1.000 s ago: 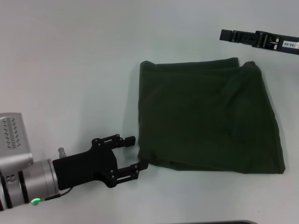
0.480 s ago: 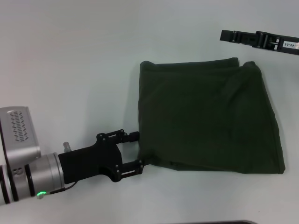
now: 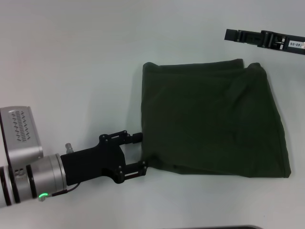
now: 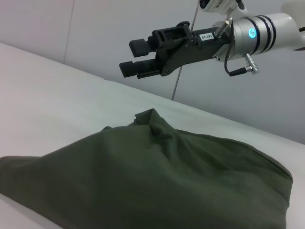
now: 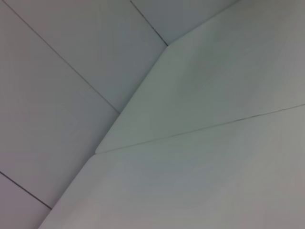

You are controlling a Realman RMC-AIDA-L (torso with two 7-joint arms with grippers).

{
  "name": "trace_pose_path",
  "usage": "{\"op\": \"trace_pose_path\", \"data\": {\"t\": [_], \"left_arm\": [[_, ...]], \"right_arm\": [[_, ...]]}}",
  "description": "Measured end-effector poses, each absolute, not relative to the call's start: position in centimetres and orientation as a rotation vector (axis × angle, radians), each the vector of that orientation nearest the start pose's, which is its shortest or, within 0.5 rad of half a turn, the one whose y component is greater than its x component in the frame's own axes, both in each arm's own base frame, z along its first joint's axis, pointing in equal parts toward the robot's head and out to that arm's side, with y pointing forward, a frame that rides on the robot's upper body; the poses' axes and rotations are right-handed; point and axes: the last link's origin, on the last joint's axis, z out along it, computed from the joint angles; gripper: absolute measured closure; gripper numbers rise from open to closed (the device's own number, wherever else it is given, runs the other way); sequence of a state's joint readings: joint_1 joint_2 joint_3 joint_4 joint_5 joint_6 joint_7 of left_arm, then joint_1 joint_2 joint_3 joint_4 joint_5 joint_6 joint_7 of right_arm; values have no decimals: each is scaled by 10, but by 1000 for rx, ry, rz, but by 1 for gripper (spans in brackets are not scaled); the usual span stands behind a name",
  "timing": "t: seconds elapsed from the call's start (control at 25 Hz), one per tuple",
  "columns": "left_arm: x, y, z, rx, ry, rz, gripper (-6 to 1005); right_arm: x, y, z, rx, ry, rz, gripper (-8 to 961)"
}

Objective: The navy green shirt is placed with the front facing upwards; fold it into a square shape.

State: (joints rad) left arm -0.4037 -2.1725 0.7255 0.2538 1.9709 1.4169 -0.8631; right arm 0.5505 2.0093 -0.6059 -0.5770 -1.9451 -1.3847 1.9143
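We judge the folding nearly done: the navy green shirt (image 3: 214,119) lies on the bench (image 3: 71,57) as a rough square, just ahead of our left tool (image 3: 138,152). Its fingers are spread, straddling the shirt's near corner, arm low and level; next, pinch that corner. Our right tool (image 3: 233,35) hangs raised beyond the shirt, released.

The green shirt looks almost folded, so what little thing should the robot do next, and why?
Probably close the left gripper on the near-left edge of the navy green shirt. Its open fingers sit right at that edge, while the right gripper waits raised beyond the far side.
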Motion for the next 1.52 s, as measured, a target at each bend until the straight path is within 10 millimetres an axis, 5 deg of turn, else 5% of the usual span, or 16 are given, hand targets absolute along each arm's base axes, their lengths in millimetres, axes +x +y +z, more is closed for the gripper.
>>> {"op": "trace_pose_path", "data": {"t": [1.24, 1.52], "left_arm": [[-294, 241, -106, -2763, -623, -722, 342], [-293, 242, -105, -2763, -629, -725, 640]], "right_arm": [[289, 362, 33, -2285, 1386, 837, 349], [289, 362, 34, -2287, 1383, 837, 349]]}}
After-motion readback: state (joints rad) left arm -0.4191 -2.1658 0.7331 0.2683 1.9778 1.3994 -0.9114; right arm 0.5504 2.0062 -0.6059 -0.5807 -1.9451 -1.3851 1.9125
